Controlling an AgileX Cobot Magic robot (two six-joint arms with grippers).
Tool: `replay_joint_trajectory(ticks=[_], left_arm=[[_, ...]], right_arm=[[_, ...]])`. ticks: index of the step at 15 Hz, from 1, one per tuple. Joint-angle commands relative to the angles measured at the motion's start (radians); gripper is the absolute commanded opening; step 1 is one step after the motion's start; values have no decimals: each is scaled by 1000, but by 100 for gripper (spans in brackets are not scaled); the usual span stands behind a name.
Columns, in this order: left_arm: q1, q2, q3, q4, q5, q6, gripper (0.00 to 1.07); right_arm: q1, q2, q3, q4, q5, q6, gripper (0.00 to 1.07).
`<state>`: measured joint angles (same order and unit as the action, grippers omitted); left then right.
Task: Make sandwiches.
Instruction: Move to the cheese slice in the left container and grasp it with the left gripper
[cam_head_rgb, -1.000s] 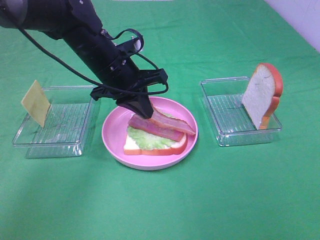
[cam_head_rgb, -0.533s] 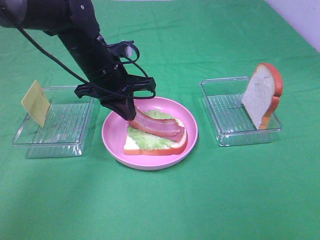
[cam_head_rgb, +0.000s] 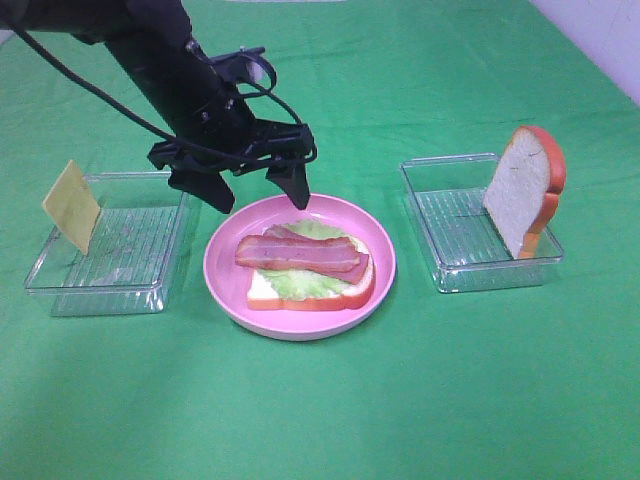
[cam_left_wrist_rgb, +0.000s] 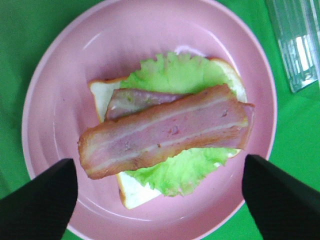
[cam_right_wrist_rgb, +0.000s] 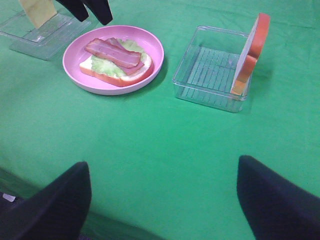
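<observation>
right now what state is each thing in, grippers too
lower bread slice: flat on the pink plate
lettuce leaf: flat on the lower bread slice
bacon strips: flat on the lettuce leaf
second bread slice: on edge in the right tray
cheese square: tilted, leaning on the left tray
left gripper: open, empty, above the pink plate
right gripper: open, empty

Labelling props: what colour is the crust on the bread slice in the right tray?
The crust is orange-red, clearest in the exterior high view.
</observation>
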<state>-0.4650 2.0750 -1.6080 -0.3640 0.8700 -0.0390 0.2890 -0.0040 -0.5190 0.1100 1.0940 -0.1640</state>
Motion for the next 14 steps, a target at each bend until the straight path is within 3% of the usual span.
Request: replay_joint_trajectory(ticks=[1,3,5,6,14], left_arm=[[-3,-50,-16,19,13,-3,85],[-3,-90,-63,112,74,-65,85],[11,-125,-123,269,181,-177,85],[33,-132,-139,300,229,-193,85],[274,-131,-165,333,330,-178,85]], right_arm=[[-1,-24,3,6,-9,-8,74],[-1,-24,3,6,-9,-8,74],[-1,-24,3,6,-9,-8,74],[-1,-24,3,6,-9,-8,74],[-1,-24,3,6,-9,-8,74]])
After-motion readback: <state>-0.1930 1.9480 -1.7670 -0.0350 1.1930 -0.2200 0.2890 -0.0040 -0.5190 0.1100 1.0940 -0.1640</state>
